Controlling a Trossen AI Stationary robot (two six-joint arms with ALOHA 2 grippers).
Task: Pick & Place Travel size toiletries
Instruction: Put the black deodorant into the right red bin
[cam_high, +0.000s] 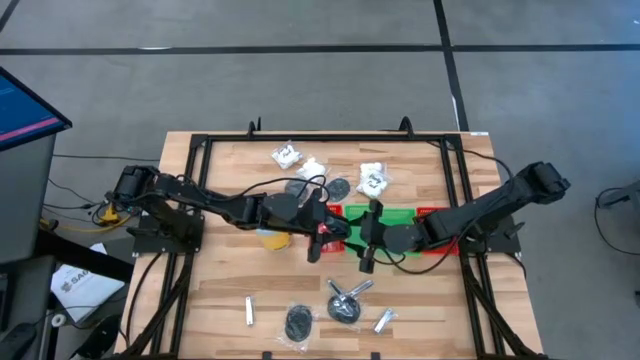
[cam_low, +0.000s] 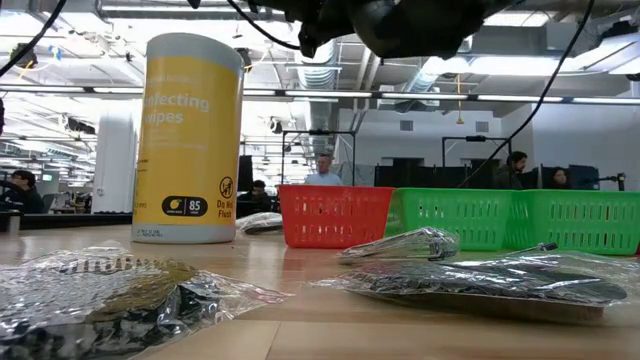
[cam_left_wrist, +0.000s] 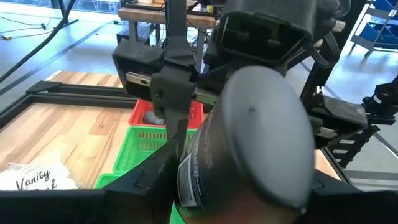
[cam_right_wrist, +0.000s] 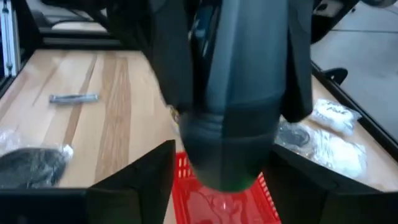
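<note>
Red plastic mesh of the small bin (cam_right_wrist: 217, 186) lies directly under the right gripper (cam_high: 366, 262), whose fingers stand apart around the end of the left gripper's bottle; a clear-wrapped item seems to rest inside that bin, while the green bins (cam_low: 510, 218) beside it show nothing I can make out. The left gripper (cam_high: 316, 243) hovers just beside it, clamped on a grey round-ended toiletry bottle (cam_left_wrist: 249, 149). Remaining discs (cam_high: 343, 307) and tubes (cam_high: 248, 312) lie on the table's near side, about midway between the arms.

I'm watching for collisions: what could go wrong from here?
The left gripper and right gripper crowd together over the bins; either could knock the other. The grey item in the left gripper hangs near where the red bin meets the green bin and might land in the wrong one.
</note>
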